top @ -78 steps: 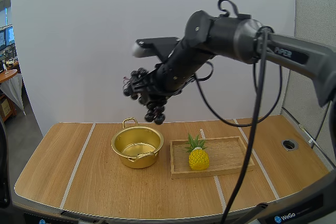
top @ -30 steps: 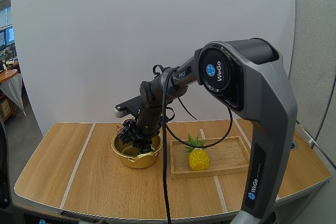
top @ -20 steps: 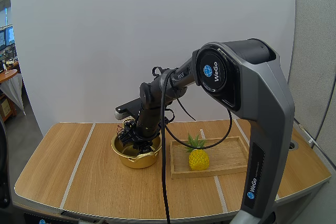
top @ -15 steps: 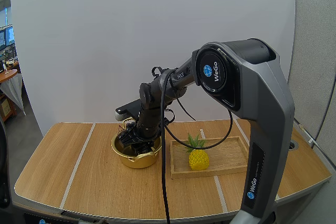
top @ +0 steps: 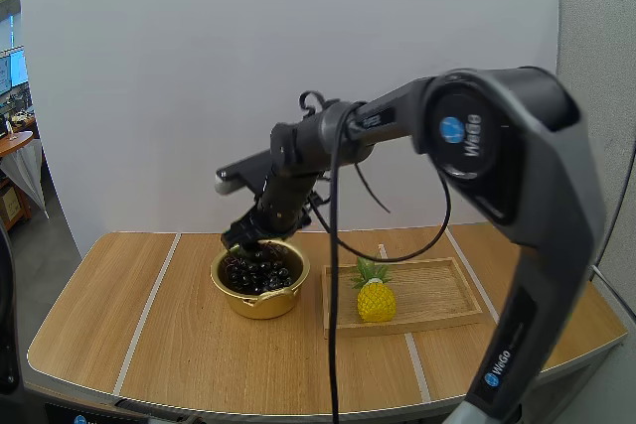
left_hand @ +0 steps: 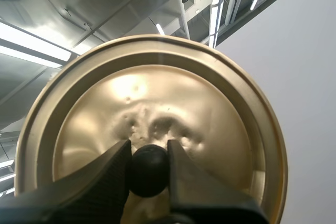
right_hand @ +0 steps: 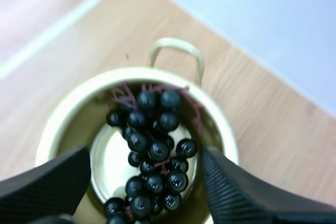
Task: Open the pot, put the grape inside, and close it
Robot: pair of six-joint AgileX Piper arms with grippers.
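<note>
above the pot rim (top: 266, 294), right pincer (top: 246, 241) gapes, grapes (top: 256, 271) inside.

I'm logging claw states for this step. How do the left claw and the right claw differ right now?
The left claw is shut on the lid, pinching its black knob; the right claw is open and holds nothing. The left claw carries the lid, while the right claw hovers over the pot, above the grapes lying inside it. Both are black, two-fingered claws.
</note>
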